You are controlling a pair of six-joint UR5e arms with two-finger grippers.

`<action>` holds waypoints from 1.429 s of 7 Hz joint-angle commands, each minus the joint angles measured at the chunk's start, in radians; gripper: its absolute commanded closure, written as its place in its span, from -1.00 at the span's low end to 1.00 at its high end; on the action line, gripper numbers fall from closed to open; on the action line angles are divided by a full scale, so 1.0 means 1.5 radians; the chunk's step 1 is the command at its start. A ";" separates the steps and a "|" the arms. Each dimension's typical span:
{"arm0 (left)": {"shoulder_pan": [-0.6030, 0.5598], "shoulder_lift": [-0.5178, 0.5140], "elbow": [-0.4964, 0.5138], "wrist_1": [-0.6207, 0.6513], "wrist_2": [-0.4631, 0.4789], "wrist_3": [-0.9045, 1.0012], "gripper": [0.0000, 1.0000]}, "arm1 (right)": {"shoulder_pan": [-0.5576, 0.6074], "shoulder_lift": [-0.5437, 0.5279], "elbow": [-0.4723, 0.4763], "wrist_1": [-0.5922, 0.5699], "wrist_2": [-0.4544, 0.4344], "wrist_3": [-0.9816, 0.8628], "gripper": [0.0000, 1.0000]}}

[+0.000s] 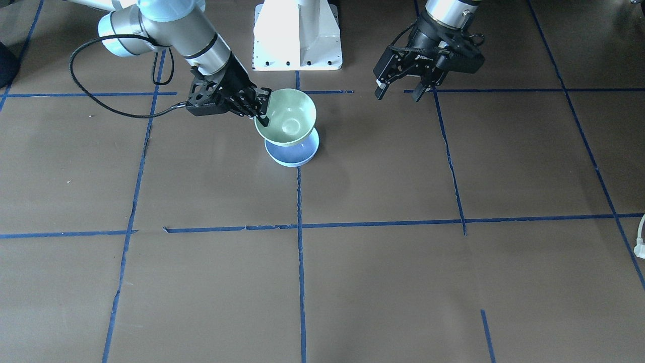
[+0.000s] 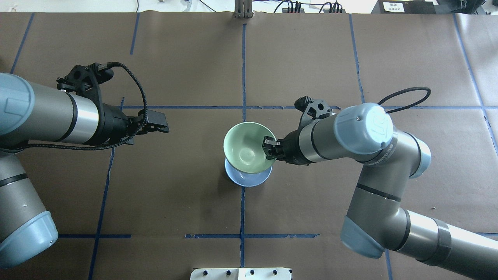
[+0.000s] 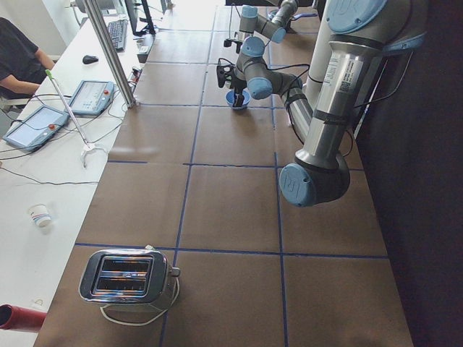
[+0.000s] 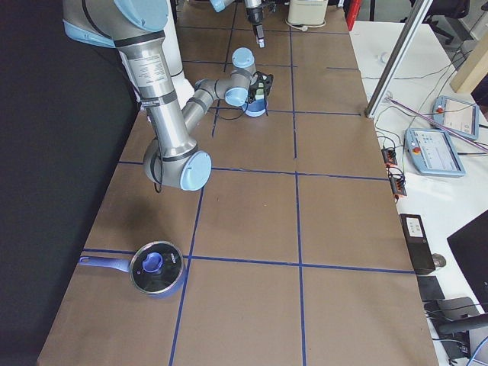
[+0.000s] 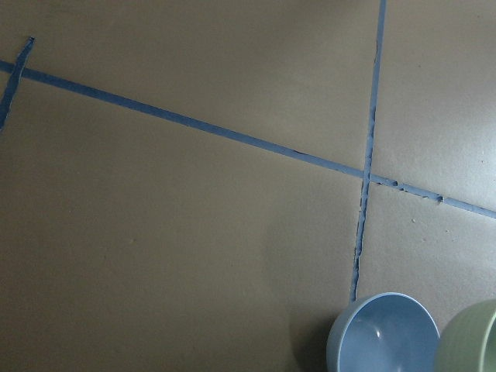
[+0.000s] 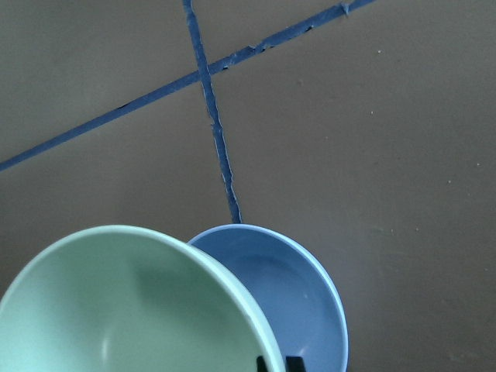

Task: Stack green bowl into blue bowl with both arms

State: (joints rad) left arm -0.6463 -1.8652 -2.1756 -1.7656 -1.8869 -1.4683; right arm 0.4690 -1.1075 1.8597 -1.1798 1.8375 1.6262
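Note:
My right gripper is shut on the rim of the pale green bowl and holds it tilted just above the blue bowl. The blue bowl stands on the table by the centre tape line. The overhead view shows the green bowl covering most of the blue bowl, with my right gripper on its right rim. The right wrist view shows the green bowl over the blue bowl. My left gripper is open and empty, hovering well away from both bowls.
The white pedestal base stands behind the bowls. A toaster sits at the table's left end and a lidded blue pot at its right end. Blue tape lines grid the brown table.

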 commanded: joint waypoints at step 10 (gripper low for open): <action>0.000 0.000 -0.002 0.000 0.001 -0.007 -1.00 | -0.044 0.022 -0.055 -0.052 -0.088 0.011 -0.99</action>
State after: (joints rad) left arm -0.6458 -1.8653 -2.1777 -1.7656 -1.8852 -1.4771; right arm 0.4041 -1.0740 1.7751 -1.2525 1.7074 1.6493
